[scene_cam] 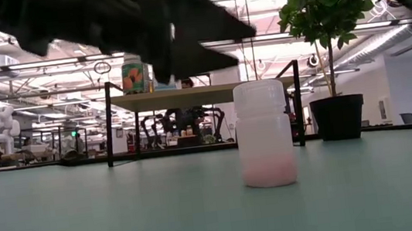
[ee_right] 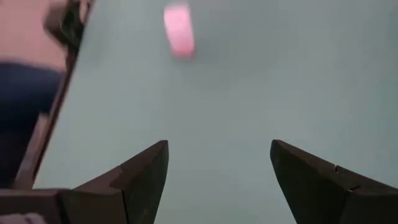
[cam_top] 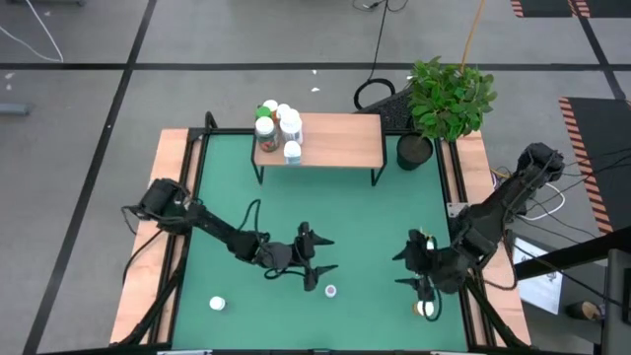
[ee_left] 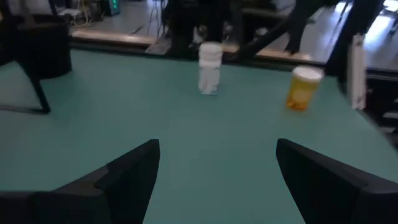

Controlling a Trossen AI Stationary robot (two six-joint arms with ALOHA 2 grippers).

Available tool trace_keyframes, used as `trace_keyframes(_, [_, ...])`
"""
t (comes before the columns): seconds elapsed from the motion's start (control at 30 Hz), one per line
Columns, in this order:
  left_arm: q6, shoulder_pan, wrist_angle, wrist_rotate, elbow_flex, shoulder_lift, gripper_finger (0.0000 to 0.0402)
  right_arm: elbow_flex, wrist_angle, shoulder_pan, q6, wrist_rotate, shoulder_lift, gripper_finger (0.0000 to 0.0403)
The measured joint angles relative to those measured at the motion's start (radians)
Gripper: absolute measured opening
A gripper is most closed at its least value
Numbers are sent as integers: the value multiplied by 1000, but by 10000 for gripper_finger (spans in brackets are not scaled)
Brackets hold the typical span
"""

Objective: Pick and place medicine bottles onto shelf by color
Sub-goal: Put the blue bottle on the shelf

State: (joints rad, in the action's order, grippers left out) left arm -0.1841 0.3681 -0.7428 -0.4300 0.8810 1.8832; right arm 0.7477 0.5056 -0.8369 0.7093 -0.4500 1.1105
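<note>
Several medicine bottles [cam_top: 277,126] stand on the left end of the shelf [cam_top: 335,143] at the far side. Four more stand on the green mat: a white one [cam_top: 217,304] near left, a white one with a pink lower half [cam_top: 330,291] [scene_cam: 264,134] near the middle, an orange one with a white cap [cam_top: 427,308] [ee_left: 302,87] near right, and another white one just beyond it. My left gripper [cam_top: 323,254] [ee_left: 217,146] hangs open well above the mat, pointing right, past the pink-bottomed bottle [ee_left: 209,67]. My right gripper [cam_top: 402,270] [ee_right: 219,146] is open above the orange bottle and points left.
A black pot with a leafy plant [cam_top: 415,150] stands right of the shelf at the far right. Wooden boards [cam_top: 173,197] edge the mat on both sides. Open mat [cam_top: 325,207] lies between the shelf and both grippers.
</note>
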Motion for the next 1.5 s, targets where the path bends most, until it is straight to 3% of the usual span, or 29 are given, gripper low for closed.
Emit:
trace_keyframes(0.23, [21,-51,-4,33,-1,71,324,61,359,-82,236,187,10,274])
trace_keyframes(0.4, [152,-116,-131,55,0,109,324,108,693,-128,423,321,9,274])
trace_keyframes(0.53, [183,-185,-167,144,22,109,324,104,804,-158,481,318,10,274])
trace_keyframes(0.77, [186,-238,-141,297,71,109,324,-39,664,-160,483,207,10,274])
trace_keyframes(1.2, [295,-182,-133,304,145,109,324,-224,357,-160,415,60,10,254])
trace_keyframes(1.5, [261,-176,21,299,198,108,324,-285,54,-120,233,-86,10,216])
